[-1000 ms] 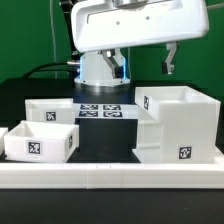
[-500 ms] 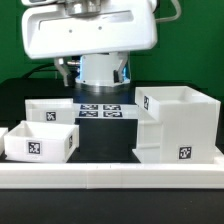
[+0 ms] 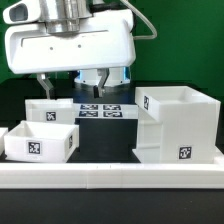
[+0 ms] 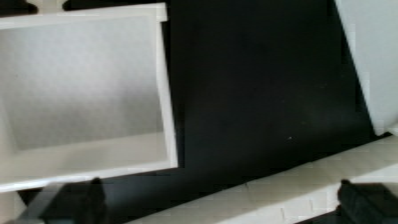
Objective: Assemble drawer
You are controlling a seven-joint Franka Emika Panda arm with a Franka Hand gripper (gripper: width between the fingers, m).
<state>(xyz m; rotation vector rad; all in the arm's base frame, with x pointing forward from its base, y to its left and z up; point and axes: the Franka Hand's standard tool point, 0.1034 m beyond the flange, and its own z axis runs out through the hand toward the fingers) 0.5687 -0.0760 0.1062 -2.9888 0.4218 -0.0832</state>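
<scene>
The drawer's large white housing stands at the exterior view's right, open side up, with tags on its walls. Two shallow white trays sit at the left: one further back and one in front. My gripper hangs open and empty above the back tray, its dark fingers spread wide. In the wrist view the gripper is open with nothing between its fingertips. A tray's white inside fills much of that view, seen from above.
The marker board lies on the black table between the back tray and the housing, in front of the arm's base. A long low white border bar runs along the front. A white bar-like surface crosses the wrist view near the fingertips.
The gripper has moved from the exterior view's upper right to the left and come lower, now over the back tray. The drawer parts have not moved.
</scene>
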